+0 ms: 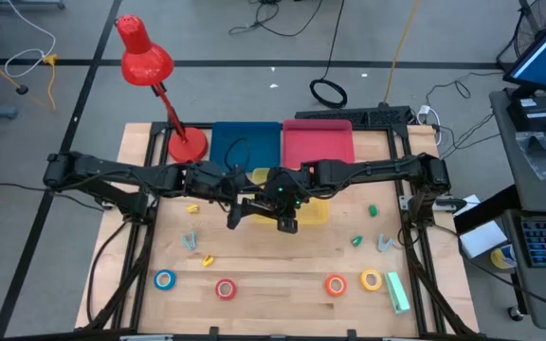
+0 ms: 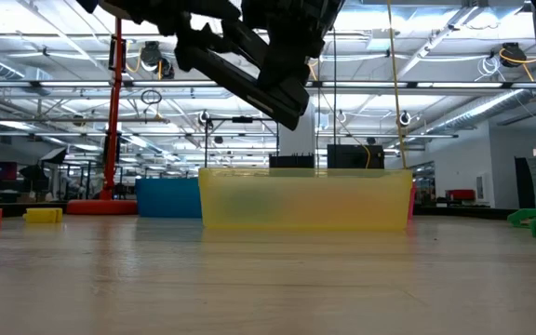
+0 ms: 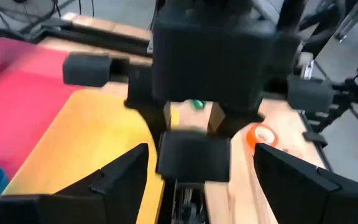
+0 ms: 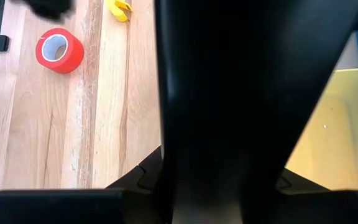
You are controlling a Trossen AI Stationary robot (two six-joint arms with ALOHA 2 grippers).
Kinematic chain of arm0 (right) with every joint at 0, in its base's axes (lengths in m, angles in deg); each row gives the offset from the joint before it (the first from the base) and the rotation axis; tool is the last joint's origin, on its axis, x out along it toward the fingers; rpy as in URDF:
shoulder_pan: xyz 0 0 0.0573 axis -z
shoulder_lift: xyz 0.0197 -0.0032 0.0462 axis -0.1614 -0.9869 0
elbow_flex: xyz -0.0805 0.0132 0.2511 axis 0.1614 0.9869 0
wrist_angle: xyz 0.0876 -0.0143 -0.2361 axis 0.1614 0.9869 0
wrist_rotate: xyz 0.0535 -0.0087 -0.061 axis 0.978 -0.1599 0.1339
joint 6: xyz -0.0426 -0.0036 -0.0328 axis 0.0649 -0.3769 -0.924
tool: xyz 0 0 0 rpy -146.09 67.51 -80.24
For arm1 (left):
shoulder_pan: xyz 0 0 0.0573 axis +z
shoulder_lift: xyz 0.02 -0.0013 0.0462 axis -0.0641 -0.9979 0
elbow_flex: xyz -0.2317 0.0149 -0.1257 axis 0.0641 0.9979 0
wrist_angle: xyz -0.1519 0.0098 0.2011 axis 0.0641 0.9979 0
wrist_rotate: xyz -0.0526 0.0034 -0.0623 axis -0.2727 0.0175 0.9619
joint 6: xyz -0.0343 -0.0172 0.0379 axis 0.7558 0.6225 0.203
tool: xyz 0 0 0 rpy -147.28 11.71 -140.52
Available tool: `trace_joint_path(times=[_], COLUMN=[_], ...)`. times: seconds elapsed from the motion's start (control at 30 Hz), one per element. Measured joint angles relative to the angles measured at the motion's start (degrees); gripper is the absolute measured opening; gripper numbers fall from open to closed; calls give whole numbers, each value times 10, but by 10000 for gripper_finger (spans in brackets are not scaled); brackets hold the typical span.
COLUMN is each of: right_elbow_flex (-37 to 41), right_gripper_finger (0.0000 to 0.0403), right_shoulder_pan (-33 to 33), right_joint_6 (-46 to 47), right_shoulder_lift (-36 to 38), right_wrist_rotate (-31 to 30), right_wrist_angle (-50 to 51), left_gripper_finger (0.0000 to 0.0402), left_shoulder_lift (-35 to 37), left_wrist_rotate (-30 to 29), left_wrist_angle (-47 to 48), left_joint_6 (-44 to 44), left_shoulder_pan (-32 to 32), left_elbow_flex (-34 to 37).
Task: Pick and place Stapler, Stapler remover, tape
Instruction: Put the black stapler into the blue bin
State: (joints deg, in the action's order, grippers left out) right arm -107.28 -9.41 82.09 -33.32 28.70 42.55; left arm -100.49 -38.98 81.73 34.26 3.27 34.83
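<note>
Left claw [image 3: 201, 167] spread wide | right claw [image 1: 290, 204] clamps what we take for the dark stapler [image 1: 285, 224] above yellow bin [image 1: 318, 214] | we judge it rigid, weighty, slick: grip mid-body | 4 tape rolls [image 1: 226, 288] lie along counter [image 1: 273, 270] front.

Both arms are showing as matte black throughout, built of long slim links joined by thicker, rounded joint housings. The left arm [image 1: 121, 173] and the right arm [image 1: 387, 170] are each ending in a blocky black wrist casing near the yellow bin [image 2: 305, 197]. A small green light is glowing on the casing above that bin. The left gripper [image 3: 201, 165] is showing two black, wedge-shaped fingers [image 3: 120, 171] with flat angled faces. Thin black cables are looping beside the wrists.
</note>
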Motion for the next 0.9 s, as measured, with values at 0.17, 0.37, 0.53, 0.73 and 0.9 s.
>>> trace_joint_path(times=[0.17,0.37,0.53,0.73,0.9], right_elbow_flex=[0,0,0,0,1], right_gripper_finger=[122,122,122,122,122], right_shoulder_pan=[0,0,0,0,0], right_joint_6=[1,9,14,18,22], right_shoulder_lift=[0,0,0,0,0], right_wrist_rotate=[0,1,1,1,3], right_wrist_angle=[-2,-2,-3,-7,-12], left_gripper_finger=[277,254,226,178,136], left_shoulder_lift=[-8,-8,-8,-8,-7], left_wrist_rotate=[6,16,23,30,34], left_wrist_angle=[-7,-14,-24,-22,-12], left_joint_6=[0,2,15,15,14], left_shoulder_pan=[0,9,15,20,20], left_elbow_flex=[0,0,0,0,-1])
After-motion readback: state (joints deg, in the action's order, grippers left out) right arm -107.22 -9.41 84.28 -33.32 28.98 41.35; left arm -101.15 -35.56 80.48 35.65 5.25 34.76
